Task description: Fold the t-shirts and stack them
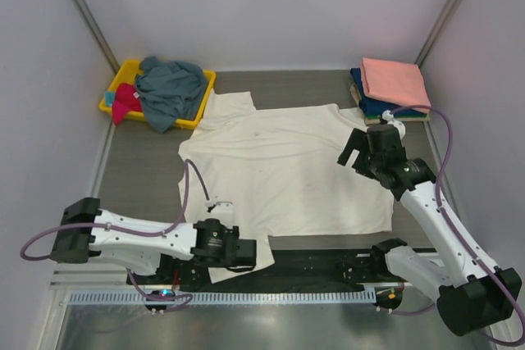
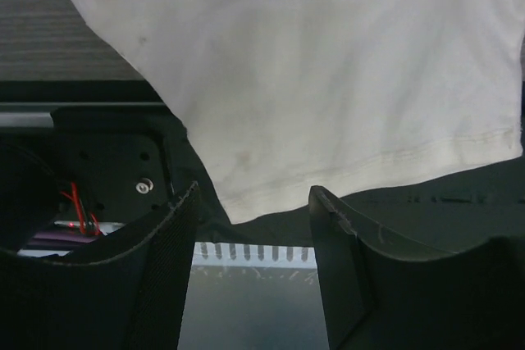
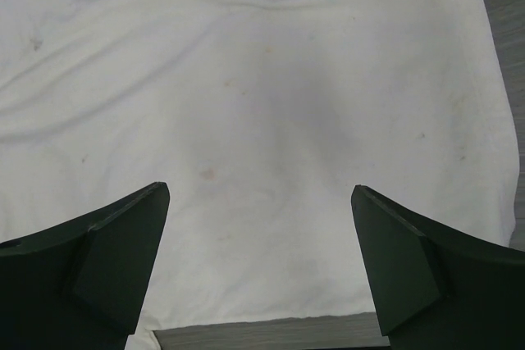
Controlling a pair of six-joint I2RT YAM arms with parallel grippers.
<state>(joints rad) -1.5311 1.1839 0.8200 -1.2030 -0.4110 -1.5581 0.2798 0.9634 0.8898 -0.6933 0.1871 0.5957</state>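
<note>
A large cream-white t-shirt (image 1: pixel 287 174) lies spread flat in the middle of the table. Its near-left corner (image 1: pixel 221 272) hangs over the front edge. My left gripper (image 1: pixel 246 255) is open and empty just at that corner. In the left wrist view the corner (image 2: pixel 246 194) lies between and just beyond the fingers (image 2: pixel 164 243). My right gripper (image 1: pixel 355 149) is open and empty above the shirt's right side. In the right wrist view the cream cloth (image 3: pixel 262 104) fills the frame behind the wide-spread fingers (image 3: pixel 131 235).
A yellow bin (image 1: pixel 205 92) at the back left holds a grey-blue tee (image 1: pixel 171 88) and a magenta one (image 1: pixel 125 102). A folded salmon-pink tee (image 1: pixel 395 79) lies on a navy one (image 1: pixel 369 104) at the back right. A black base plate (image 1: pixel 328 264) and a toothed rail (image 1: pixel 221 297) run along the front.
</note>
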